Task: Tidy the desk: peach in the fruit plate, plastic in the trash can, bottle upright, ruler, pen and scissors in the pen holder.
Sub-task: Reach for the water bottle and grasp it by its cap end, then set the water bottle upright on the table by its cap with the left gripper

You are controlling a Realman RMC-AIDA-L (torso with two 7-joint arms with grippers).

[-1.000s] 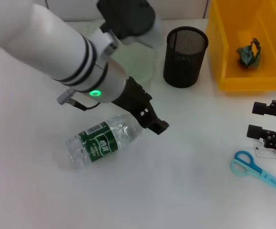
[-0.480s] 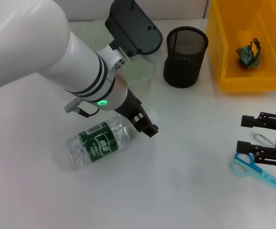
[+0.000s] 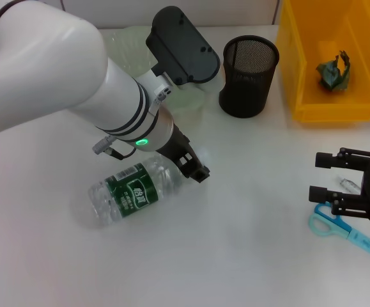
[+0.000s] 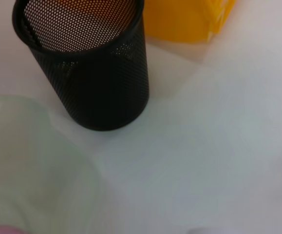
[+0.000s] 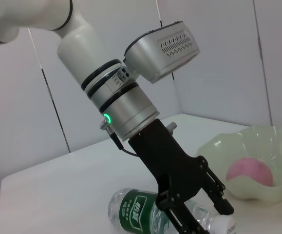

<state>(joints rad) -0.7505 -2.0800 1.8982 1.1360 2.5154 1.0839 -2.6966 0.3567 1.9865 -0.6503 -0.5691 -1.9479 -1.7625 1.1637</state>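
The bottle (image 3: 132,192), clear with a green label, is lying on its side on the white counter (image 3: 236,256). The left gripper (image 3: 194,167) is hanging at its capped end, fingers spread to either side of the neck without closing on it. Behind, the arm is partly covering the pale fruit plate (image 3: 194,96), where the peach (image 5: 250,171) is sitting. The black mesh pen holder (image 3: 248,75) and yellow trash can (image 3: 331,57) are standing farther right. The right gripper (image 3: 328,185) is hovering open just beside the blue scissors (image 3: 330,222), whose blades are cut off.
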